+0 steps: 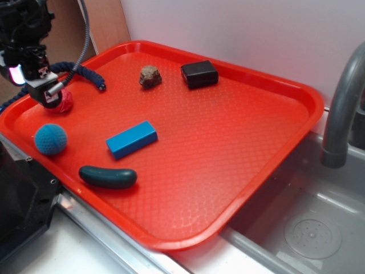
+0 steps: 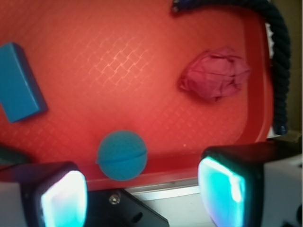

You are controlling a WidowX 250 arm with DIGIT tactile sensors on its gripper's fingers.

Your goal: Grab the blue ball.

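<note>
The blue ball (image 1: pixel 51 138) is small, light blue and dimpled, and it rests near the tray's front left rim. In the wrist view the blue ball (image 2: pixel 122 155) lies just ahead of the gap between my fingers, closer to the left pad (image 2: pixel 61 198) than to the right pad (image 2: pixel 225 191). My gripper (image 1: pixel 50 97) hangs over the tray's left end, above the wrinkly red ball (image 1: pixel 63 104) and behind the blue ball. The gripper (image 2: pixel 142 194) is open and holds nothing.
On the red tray (image 1: pixel 239 142) lie a blue block (image 1: pixel 132 138), a dark green cucumber-shaped thing (image 1: pixel 108 177), a brown rock (image 1: pixel 150 76) and a black box (image 1: pixel 199 73). A dark blue rope (image 1: pixel 82 71) lies along the left rim. A faucet (image 1: pixel 342 108) and sink stand at right.
</note>
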